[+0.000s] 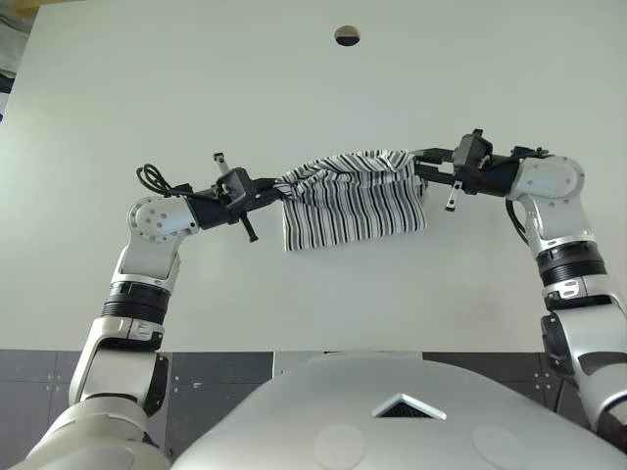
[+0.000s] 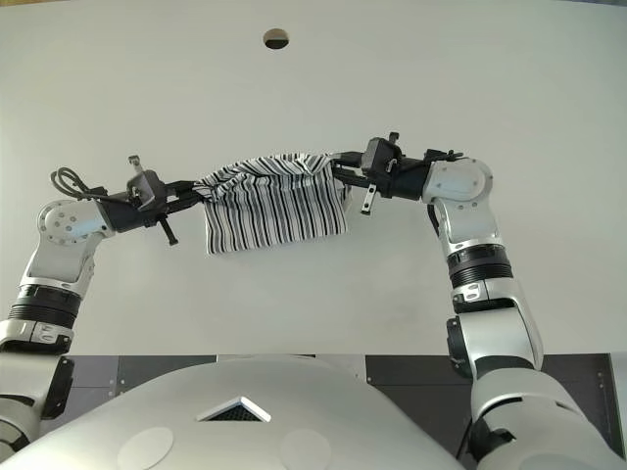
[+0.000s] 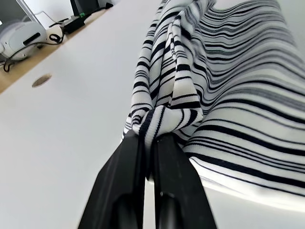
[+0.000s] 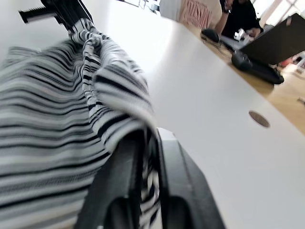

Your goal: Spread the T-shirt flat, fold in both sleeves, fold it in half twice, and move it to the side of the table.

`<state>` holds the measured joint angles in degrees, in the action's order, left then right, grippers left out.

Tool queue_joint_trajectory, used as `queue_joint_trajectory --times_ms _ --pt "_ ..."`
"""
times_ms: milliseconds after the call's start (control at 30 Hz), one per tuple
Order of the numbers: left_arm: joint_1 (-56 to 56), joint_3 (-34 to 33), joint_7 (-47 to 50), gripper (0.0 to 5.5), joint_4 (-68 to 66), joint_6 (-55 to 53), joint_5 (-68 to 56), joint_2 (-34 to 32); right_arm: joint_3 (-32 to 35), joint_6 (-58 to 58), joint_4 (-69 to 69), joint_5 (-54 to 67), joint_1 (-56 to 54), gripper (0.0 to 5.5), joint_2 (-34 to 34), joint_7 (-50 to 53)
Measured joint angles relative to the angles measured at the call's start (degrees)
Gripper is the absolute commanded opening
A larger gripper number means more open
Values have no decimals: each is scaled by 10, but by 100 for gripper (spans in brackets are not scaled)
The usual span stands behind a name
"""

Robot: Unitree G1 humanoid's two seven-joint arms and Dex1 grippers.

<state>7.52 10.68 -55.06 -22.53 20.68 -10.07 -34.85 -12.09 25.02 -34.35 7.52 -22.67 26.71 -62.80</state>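
Hanging between the two grippers, the black-and-white striped T-shirt (image 1: 353, 201) sits just above the centre of the left eye view. Its upper edge is bunched into a loose rope, and the rest falls below that as a roughly rectangular panel with the stripes running up and down. It is not spread flat, and no sleeve can be picked out in the folds. Whether the lower hem touches the table (image 1: 196, 78) or hangs just clear of it cannot be told (the left wrist view shows a thin shadow line under the hem, nothing more).

The left gripper (image 1: 277, 192) is at centre-left of the frame, at the shirt's left upper corner. In the left wrist view its two black fingers (image 3: 119, 176) are pressed together on a gathered knot of striped cloth, which bulges out past the tips.

The right gripper (image 1: 421, 171) is right of centre, at the shirt's other upper corner and a little higher in the frame than the left one. In the right wrist view its fingers (image 4: 181, 186) pinch a fold of the fabric, with striped cloth showing in the narrow slot between them and spilling over one side.

The table is plain white and fills most of the eye views. A small round hole (image 1: 347, 36) lies at top centre of the frame, well apart from the shirt. In the right wrist view a wooden surface (image 4: 286, 100) runs along the white top's far edge.
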Motion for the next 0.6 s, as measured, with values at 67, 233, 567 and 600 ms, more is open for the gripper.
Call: queue_joint_trajectory --times_ms 67,233,567,600 --pt "7 -4 8 100 -20 12 15 2 2 7 -34 -12 -12 149 -9 21" --pt "26 -45 17 100 -44 -14 -16 19 26 16 -94 -24 -37 187 -18 83" --pt "86 -124 76 100 -76 -199 -90 48 55 77 -21 -7 -45 187 -66 131" --pt "86 -128 88 100 -80 -203 -85 49 41 89 8 -6 -32 187 -68 118"
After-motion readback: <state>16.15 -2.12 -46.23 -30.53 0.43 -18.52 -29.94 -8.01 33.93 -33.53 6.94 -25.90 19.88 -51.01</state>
